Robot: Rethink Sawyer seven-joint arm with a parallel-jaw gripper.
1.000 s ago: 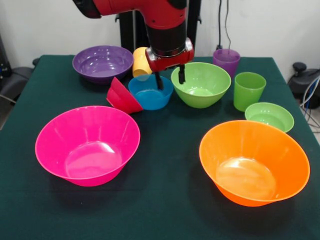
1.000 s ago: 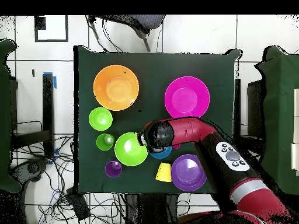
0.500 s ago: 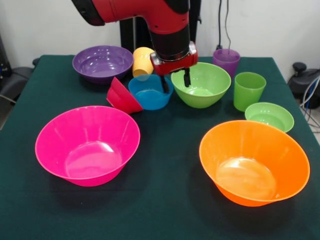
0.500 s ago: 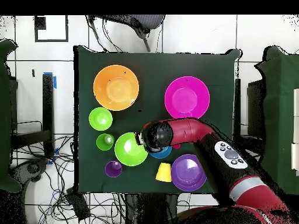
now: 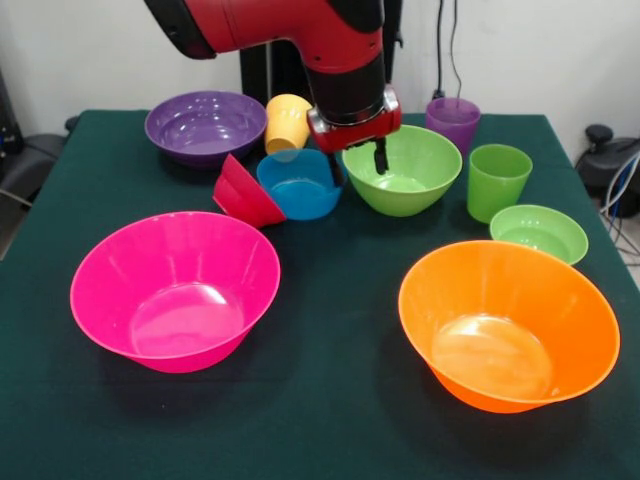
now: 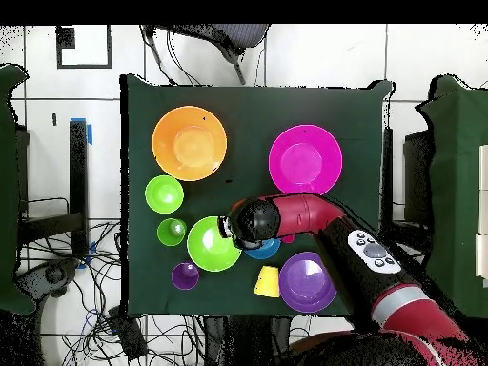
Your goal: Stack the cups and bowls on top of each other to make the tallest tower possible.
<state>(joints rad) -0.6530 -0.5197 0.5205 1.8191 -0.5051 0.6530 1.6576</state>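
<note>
From the front, the red arm comes down over the back of the dark green worktop (image 5: pixel 330 400). Its gripper (image 5: pixel 358 166) hangs with two dark fingers spread apart, holding nothing. One finger (image 5: pixel 335 170) is at the rim of the blue bowl (image 5: pixel 298 184), the other (image 5: pixel 380 157) over the inside of the medium green bowl (image 5: pixel 404 168), so the gripper straddles the gap where the two bowls meet; whether either finger touches a rim cannot be told. The red bowl (image 5: pixel 243 192) lies tipped on its side, leaning against the blue bowl. The yellow-orange cup (image 5: pixel 287 122) lies on its side just behind the blue bowl, beside the purple bowl (image 5: pixel 205 125). The purple cup (image 5: pixel 453 121) and the green cup (image 5: pixel 497 180) stand upright to the right of the medium green bowl, and the light green bowl (image 5: pixel 539 232) sits in front of the green cup. The pink bowl (image 5: pixel 175 288) and the orange bowl (image 5: pixel 508 324) stand well apart at the front. Nothing is stacked.

From overhead, the arm's wrist (image 6: pixel 250 221) covers the gripper, lying over the joint between the medium green bowl (image 6: pixel 210 245) and the blue bowl (image 6: pixel 266 251), of which only a sliver shows. The yellow-orange cup (image 6: pixel 267 280) lies beside the purple bowl (image 6: pixel 307 281). The orange bowl (image 6: pixel 190 143) and the pink bowl (image 6: pixel 305 158) sit at the far side.
</note>
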